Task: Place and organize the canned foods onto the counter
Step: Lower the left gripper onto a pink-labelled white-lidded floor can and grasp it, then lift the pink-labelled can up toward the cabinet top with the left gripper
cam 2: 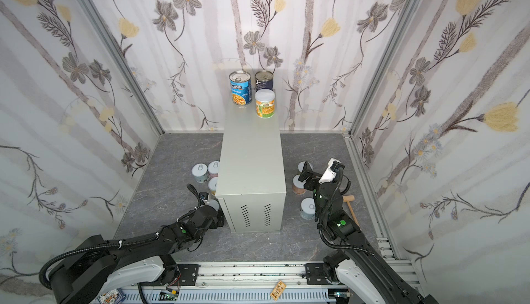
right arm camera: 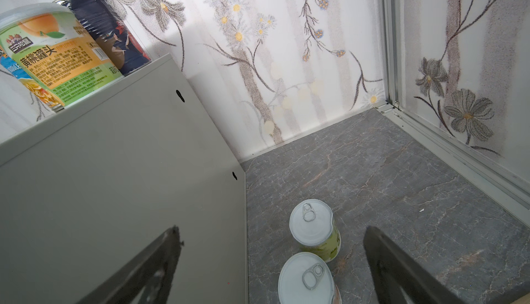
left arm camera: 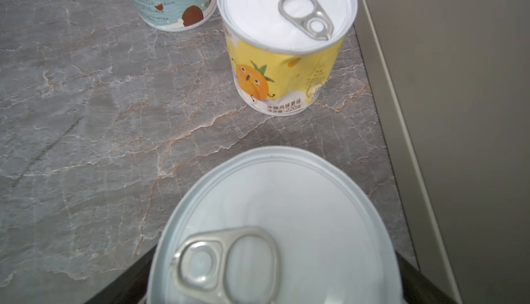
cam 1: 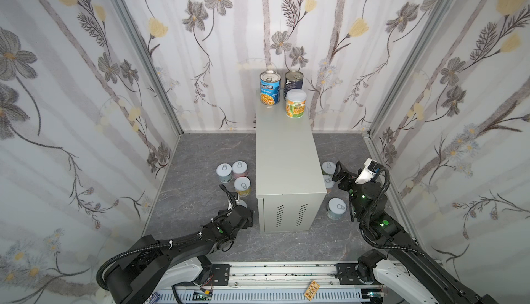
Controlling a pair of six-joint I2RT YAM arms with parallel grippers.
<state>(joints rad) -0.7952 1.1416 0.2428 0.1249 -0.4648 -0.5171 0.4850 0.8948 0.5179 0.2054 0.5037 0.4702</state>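
Note:
On the far end of the counter (cam 1: 286,159) stand three cans: the blue Progresso one (cam 1: 270,87), a dark navy one (cam 1: 293,80) and a white-lidded one with a green label (cam 1: 296,103). Left of the counter, three pull-tab cans (cam 1: 232,175) stand on the floor. My left gripper (left arm camera: 272,282) is low beside them, with a further white-lidded can (left arm camera: 275,216) between its fingers (left arm camera: 134,276). The fingers are still open around the can. My right gripper (right arm camera: 272,262) hangs open over two cans (right arm camera: 314,225) right of the counter. A third can (cam 1: 337,208) stands nearer the front.
A yellow-labelled can (left arm camera: 286,67) and a teal one (left arm camera: 172,4) stand just beyond the left gripper, close to the counter's side wall (left arm camera: 459,116). A small wooden mallet (cam 2: 349,202) lies behind the right arm. Flowered walls close in three sides; a metal rail (cam 1: 286,274) runs along the front.

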